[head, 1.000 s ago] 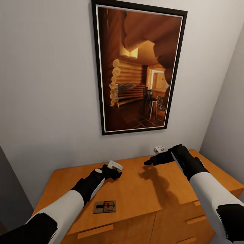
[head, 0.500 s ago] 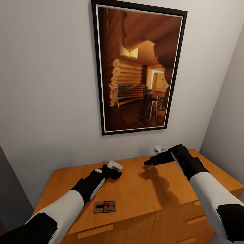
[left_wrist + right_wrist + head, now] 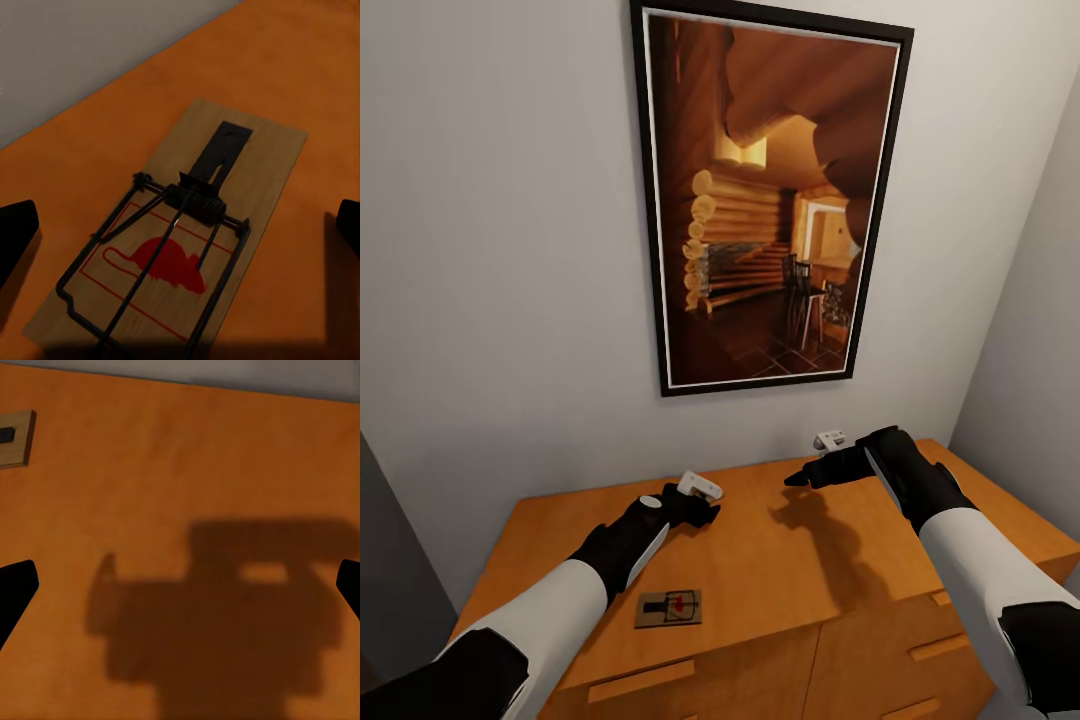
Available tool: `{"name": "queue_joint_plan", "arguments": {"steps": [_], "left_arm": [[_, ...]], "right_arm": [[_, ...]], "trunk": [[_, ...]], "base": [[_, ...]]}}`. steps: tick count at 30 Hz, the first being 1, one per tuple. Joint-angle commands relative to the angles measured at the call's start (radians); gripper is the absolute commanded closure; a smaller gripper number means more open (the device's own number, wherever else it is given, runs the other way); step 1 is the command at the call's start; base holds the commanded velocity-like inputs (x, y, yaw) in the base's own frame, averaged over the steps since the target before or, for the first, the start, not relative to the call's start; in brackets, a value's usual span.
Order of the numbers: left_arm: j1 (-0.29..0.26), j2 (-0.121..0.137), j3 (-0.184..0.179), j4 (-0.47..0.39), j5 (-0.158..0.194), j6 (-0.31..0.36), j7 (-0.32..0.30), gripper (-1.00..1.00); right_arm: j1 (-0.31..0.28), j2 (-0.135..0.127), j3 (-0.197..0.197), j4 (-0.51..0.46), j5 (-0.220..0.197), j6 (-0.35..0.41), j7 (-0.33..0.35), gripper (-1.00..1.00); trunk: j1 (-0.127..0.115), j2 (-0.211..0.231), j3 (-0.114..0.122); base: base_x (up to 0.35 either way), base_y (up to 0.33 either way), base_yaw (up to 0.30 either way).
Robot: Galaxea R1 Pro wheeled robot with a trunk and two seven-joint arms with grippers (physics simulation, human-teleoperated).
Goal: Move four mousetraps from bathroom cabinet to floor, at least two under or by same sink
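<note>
- Since the earlier pictures almost nothing has moved: both my arms hang where they were, and the whole head view has only slipped a touch, so the mousetrap [image 3: 669, 608] and the picture frame sit very slightly higher in it; that is my camera, not the things.
- My left gripper [image 3: 698, 505] hovers over the flat top of the cabinet [image 3: 760, 580], toward its back left part, with nothing between its fingers.
- In the left wrist view my two dark fingertips [image 3: 16, 229] show at opposite edges, well apart, so this gripper is spread wide.
- A mousetrap [image 3: 176, 247] lies flat on the orange-brown wood below that gripper, between the lines of the fingers but not touched by them; I see its tan board, the black spring bar and a red mouse figure printed on it.
- In the head view another mousetrap sits near the front edge of the cabinet top, beside my left forearm, above a drawer front with a wooden bar handle [image 3: 641, 682].
- My right gripper [image 3: 805, 476] hovers over the back middle of the cabinet top and casts a dark shadow [image 3: 225, 615] on the wood.
- Its fingertips [image 3: 15, 585] also stand far apart and hold nothing.
- A corner of a mousetrap's board [image 3: 16, 437] shows in the right wrist view, well away from that gripper.
- A large dark-framed picture [image 3: 770, 200] of a log-cabin room hangs on the pale wall [image 3: 500, 250] behind the cabinet.
</note>
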Motion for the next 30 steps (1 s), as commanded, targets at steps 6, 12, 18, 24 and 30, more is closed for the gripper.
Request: {"name": "queue_joint_plan", "arguments": {"steps": [6,12,18,24,30], "left_arm": [[0.0,0.001,-0.004,0.014,-0.004,0.007,-0.001,-1.0],[0.0,0.001,-0.004,0.014,-0.005,0.006,-0.003,-1.0],[0.0,0.002,-0.005,0.014,-0.005,0.007,-0.002,-1.0],[0.0,0.006,-0.002,0.014,-0.004,0.011,-0.002,-1.0],[0.0,0.005,-0.002,0.014,-0.004,0.012,-0.002,-1.0]], "right_arm": [[-0.001,-0.001,0.002,-0.001,0.01,0.001,0.009,-1.0],[-0.001,-0.001,0.002,-0.001,0.01,0.001,0.009,-1.0],[-0.001,-0.001,0.002,-0.001,0.01,0.001,0.009,-1.0],[-0.001,-0.001,0.002,-0.001,0.01,0.001,0.009,-1.0],[-0.001,-0.001,0.002,-0.001,0.01,0.001,0.009,-1.0]], "trunk": [[0.0,-0.001,-0.002],[0.0,-0.001,-0.002],[0.0,-0.001,-0.002],[0.0,-0.001,-0.002],[0.0,-0.001,-0.002]], "base": [[0.0,0.0,0.0],[0.0,0.0,0.0],[0.0,0.0,0.0],[0.0,0.0,0.0],[0.0,0.0,0.0]]}}
